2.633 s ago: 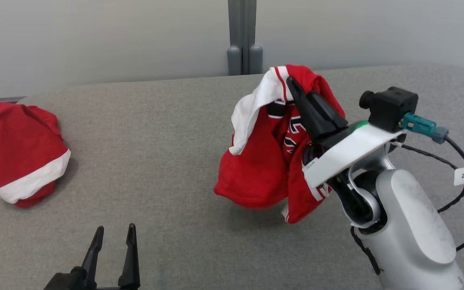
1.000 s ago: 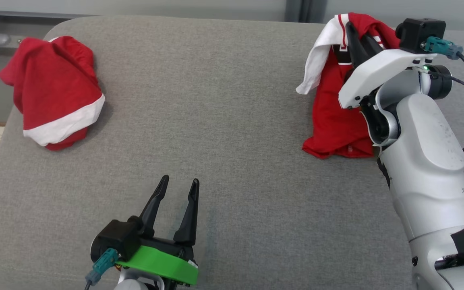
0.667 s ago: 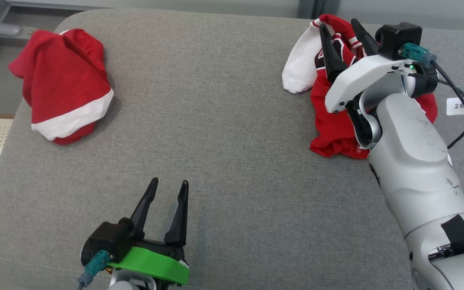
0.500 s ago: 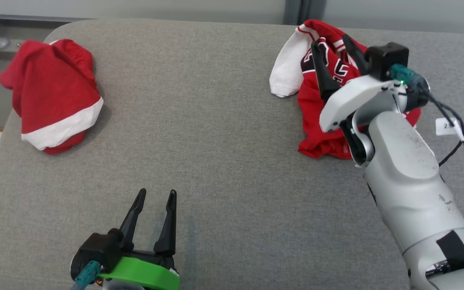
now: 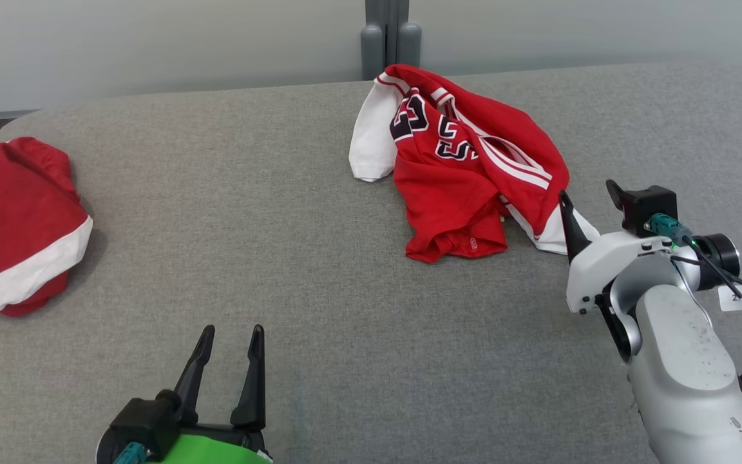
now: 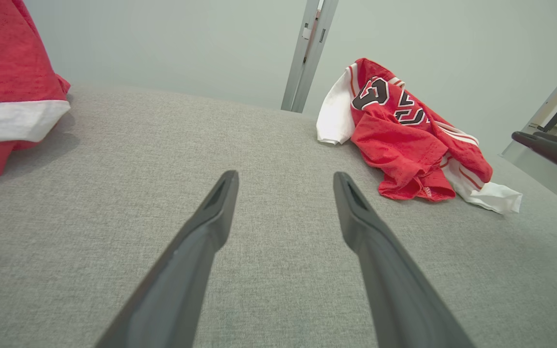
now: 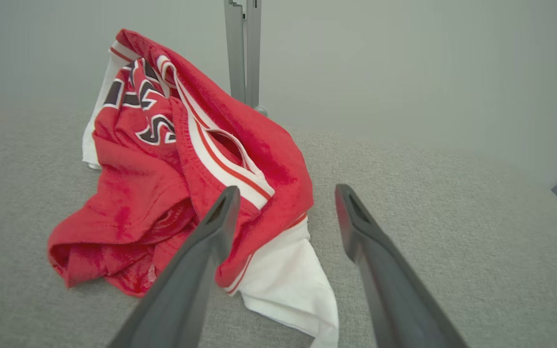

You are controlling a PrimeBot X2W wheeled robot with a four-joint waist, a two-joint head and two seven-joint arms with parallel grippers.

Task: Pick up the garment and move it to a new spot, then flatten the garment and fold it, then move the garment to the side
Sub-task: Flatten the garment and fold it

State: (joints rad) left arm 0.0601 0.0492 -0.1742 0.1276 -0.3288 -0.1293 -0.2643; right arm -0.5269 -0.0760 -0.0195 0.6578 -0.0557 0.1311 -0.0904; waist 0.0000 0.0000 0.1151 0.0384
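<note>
**A:** What does the crumpled red jersey with white sleeves (image 5: 467, 187) look like?

**B:** It's bunched in loose folds on the grey fabric-covered surface (image 5: 319, 212). The red body is uppermost, with white-and-red striped trim along one fold. A white sleeve pokes out at each end.

**A:** Any writing?

**B:** There are big dark numerals edged in white on the far part. The folds break them up: one looks like a 3, and the rest I cannot make out. A tiny pale mark at the red hem is too small to read.

**A:** Which way does it lie?

**B:** Slantwise. One white sleeve is at the end farthest from the right hand (image 5: 587, 189), ahead and to its left. The other sleeve lies just by that hand's left finger; I cannot tell whether they touch.

**A:** And the hands?

**B:** The right hand's fingers stand apart, holding nothing. The left hand (image 5: 232, 328) is likewise spread and empty, with the jersey well off ahead to its right.
</note>
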